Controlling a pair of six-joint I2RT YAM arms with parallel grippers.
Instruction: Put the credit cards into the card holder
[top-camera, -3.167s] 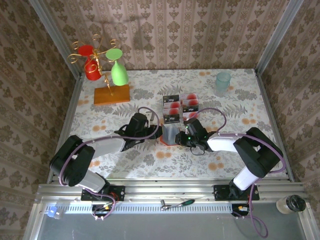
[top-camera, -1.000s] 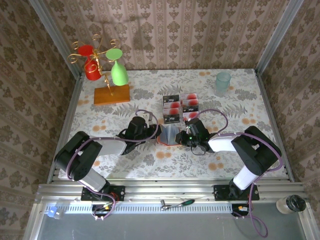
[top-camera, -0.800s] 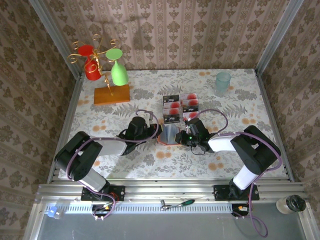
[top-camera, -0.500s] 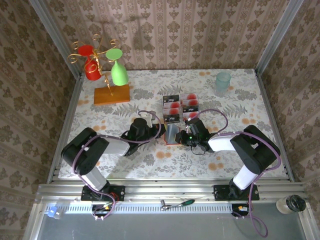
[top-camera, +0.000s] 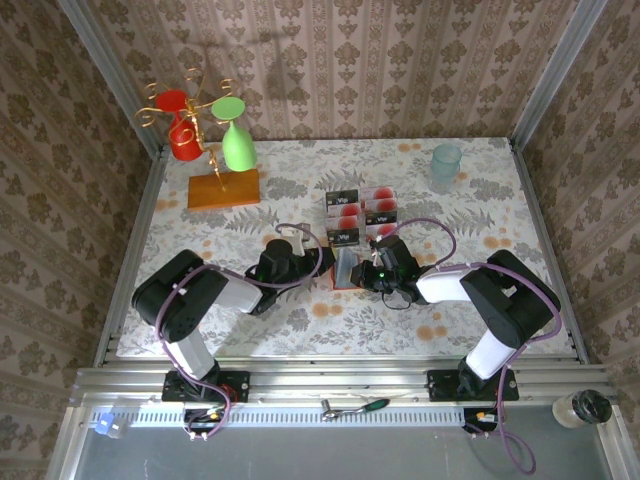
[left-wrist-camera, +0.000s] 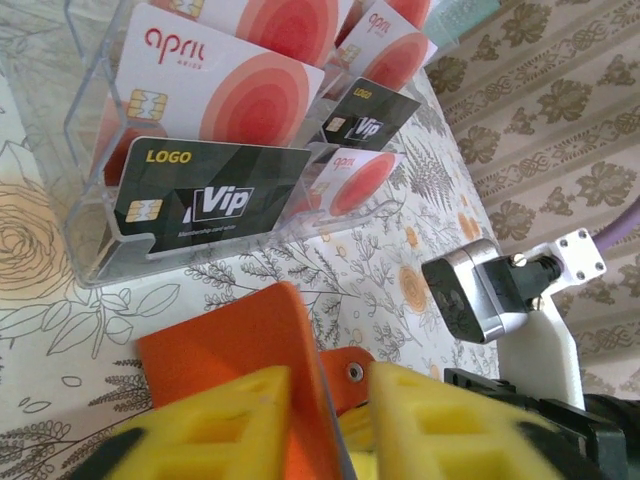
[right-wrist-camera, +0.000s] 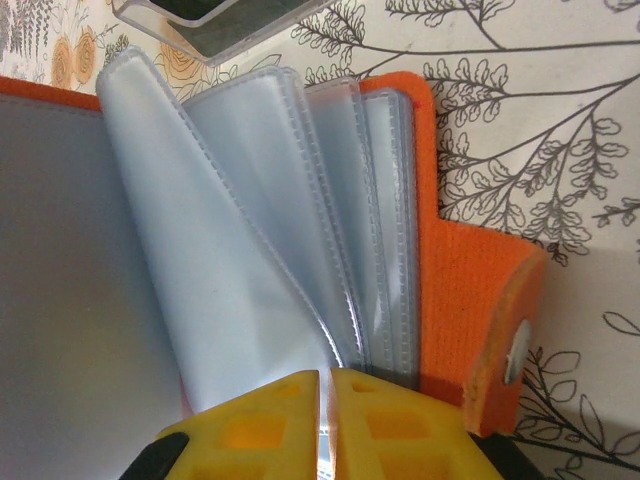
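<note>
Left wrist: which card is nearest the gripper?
The black card at the image's left, in the clear stand's front slot; the april card stands behind it, the other black card farther right.

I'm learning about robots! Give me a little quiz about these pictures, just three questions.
1. True or false: the credit cards are inside the card holder.
2. What colour is the card holder's cover? A green, B orange, C black.
3. Fill in: the right gripper is shut on a clear plastic ____ of the card holder.
Key: 1 false, they stand in the clear stand; 2 B; 3 sleeve.
</note>
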